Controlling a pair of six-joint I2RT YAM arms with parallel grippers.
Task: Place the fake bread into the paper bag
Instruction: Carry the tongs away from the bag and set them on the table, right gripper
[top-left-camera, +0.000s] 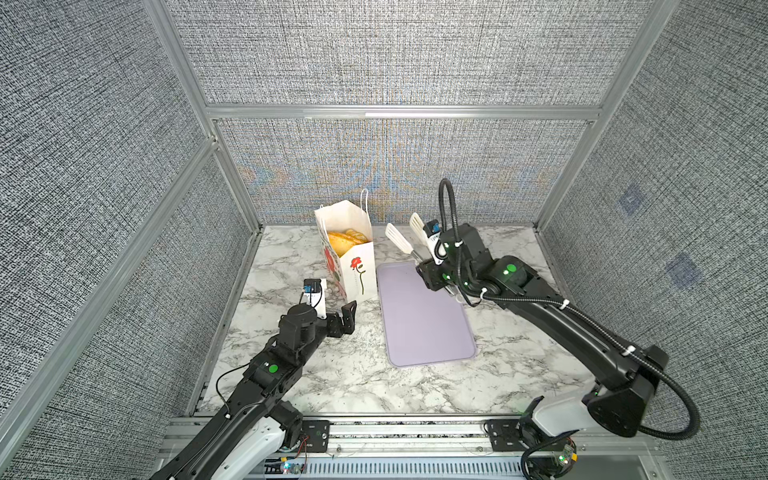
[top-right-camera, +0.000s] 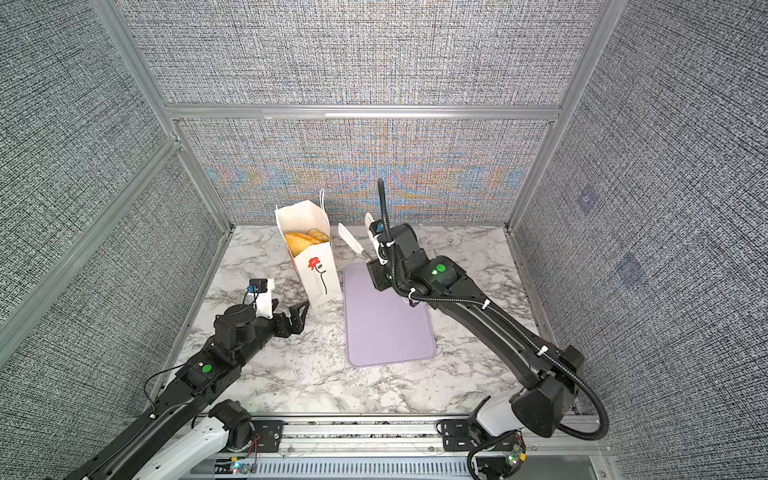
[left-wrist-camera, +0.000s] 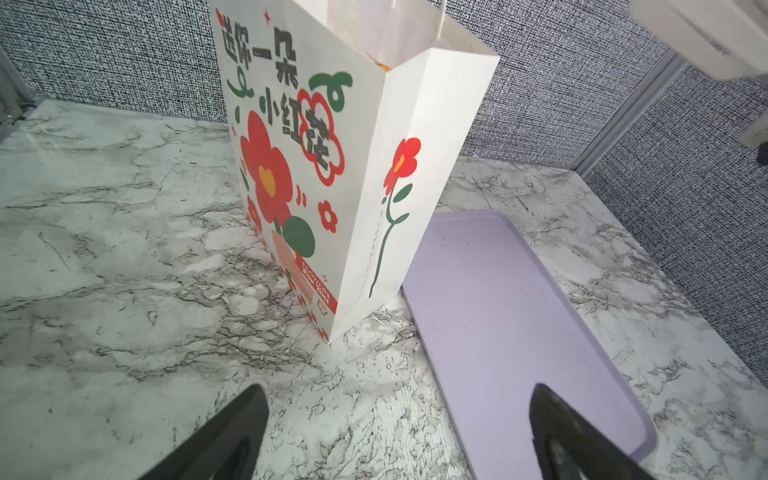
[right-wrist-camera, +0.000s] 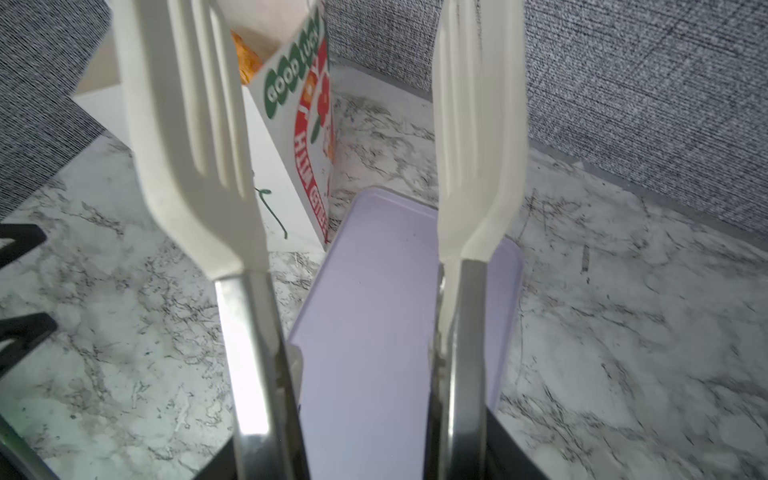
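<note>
Hovering nearest the front rail, the left gripper had its jaws wide apart and empty. It sat at about 7 o'clock from the bag, just off the bag's near corner. I judge it was parked there to steady the bag if it tipped.

At 3 o'clock from that gripper lay the tray, flat on the table and bare, so no pastry was left to fetch from it.

Over the tray's far end the right gripper was clamped on the steel arms of the tongs. The tongs' white slotted heads stood apart with nothing between them, raised at 3 o'clock from the bag's mouth. That pose suits a load just let go, and the task looked close to done.

The bag stood upright with its mouth open, touching or just beside the tray's 9 o'clock edge, a short carry from the tray. The bread lay inside, golden striped pieces showing below the rim in both top views; how many were there could not be counted.

On the bag's broad face the left wrist view showed "送你一朵小红花" and a red strip reading "FLOWERS FOR YOU". The right wrist view showed "GOOD LUCK" in green discs on the other face; the red lettering below it was too skewed to read.
</note>
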